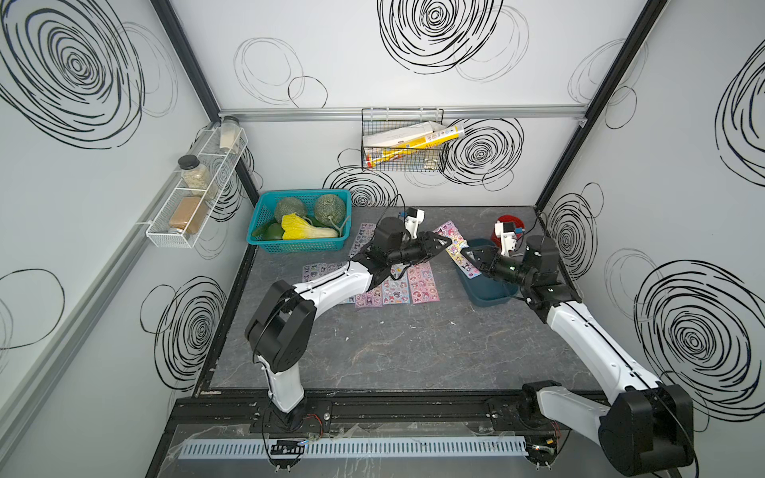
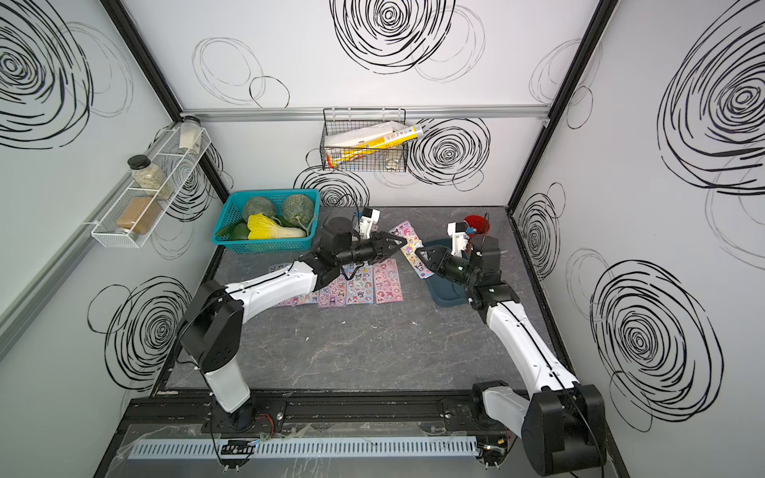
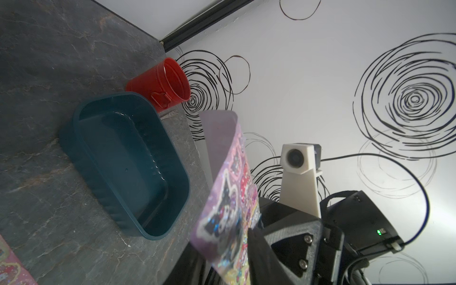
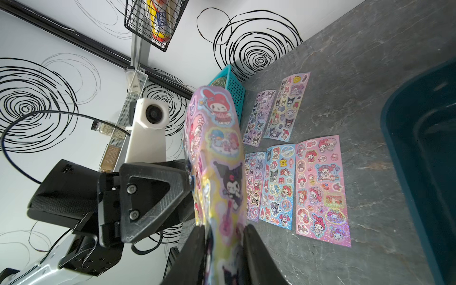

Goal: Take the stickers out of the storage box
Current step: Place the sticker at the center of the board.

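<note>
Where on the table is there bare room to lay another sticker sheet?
Widest: the bare table between the laid-out stickers and the front rail. A narrow strip separates those stickers from the storage box. Crowded at the back: basket, red cup.

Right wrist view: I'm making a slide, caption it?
Right gripper grips a sticker sheet; five sheets lie flat near the storage box.

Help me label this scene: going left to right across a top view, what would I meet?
White wire shelf of jars → blue lattice basket → sticker sheets lying flat → dark teal storage box. Left out, overlapping the box: red cup, held sticker sheet.
</note>
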